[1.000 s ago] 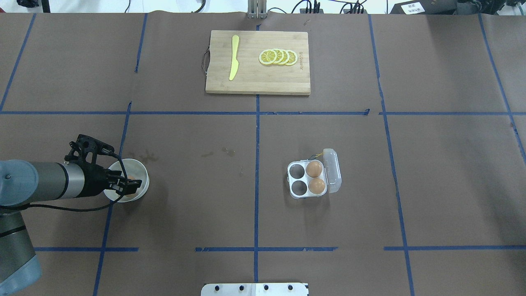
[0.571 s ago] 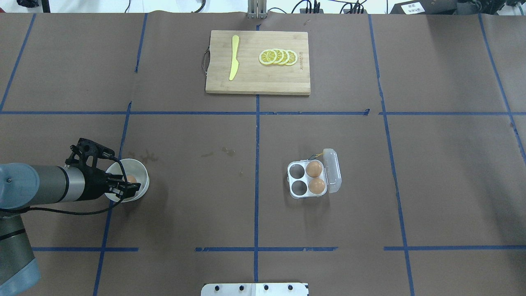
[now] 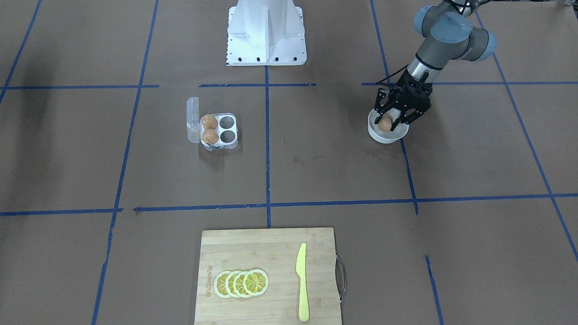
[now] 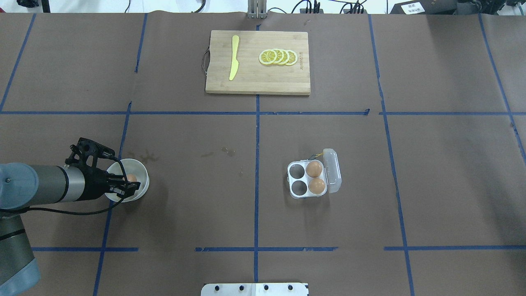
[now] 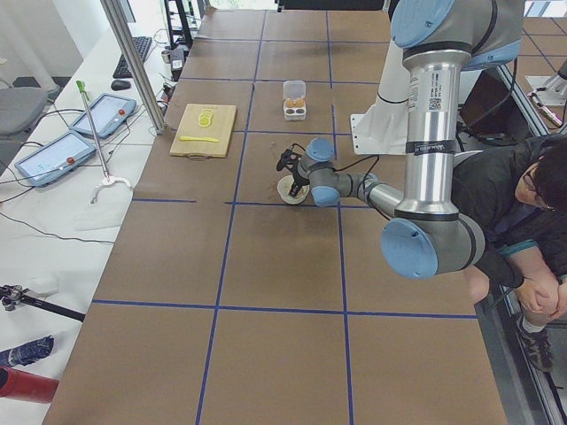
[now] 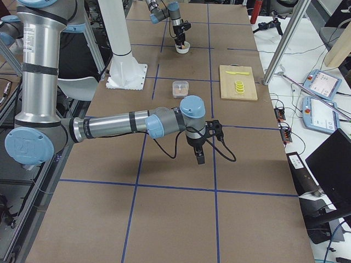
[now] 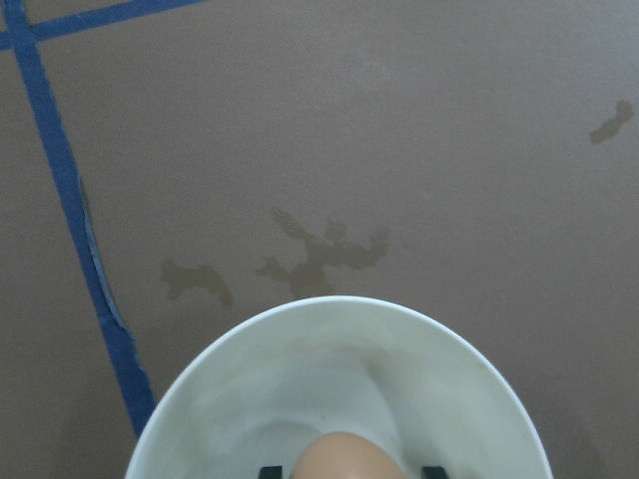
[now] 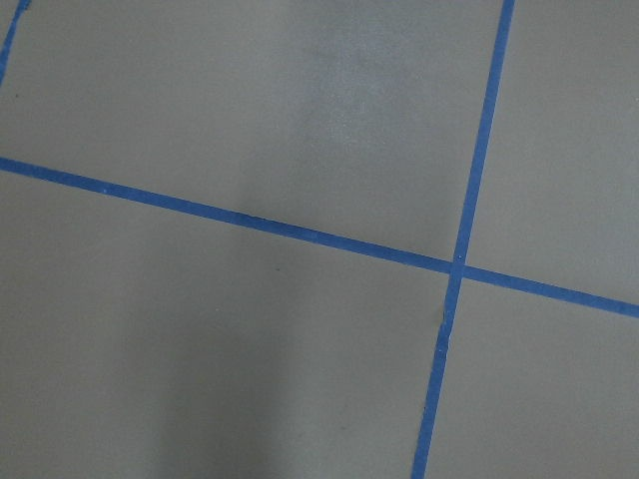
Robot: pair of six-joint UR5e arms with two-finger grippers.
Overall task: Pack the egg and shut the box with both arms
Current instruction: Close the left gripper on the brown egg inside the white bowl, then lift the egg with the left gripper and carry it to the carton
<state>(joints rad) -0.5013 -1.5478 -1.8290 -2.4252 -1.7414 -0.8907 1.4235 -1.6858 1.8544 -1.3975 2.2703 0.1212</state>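
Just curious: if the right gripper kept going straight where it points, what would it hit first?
The right gripper points down, so probably the bare table, near a blue tape crossing; nothing shows between.

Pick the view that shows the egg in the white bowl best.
Exterior front-facing: the egg shows unhidden against the bowl, inside the left claw. Overhead, the claw partly covers it; the left wrist crops it; side views make it tiny.
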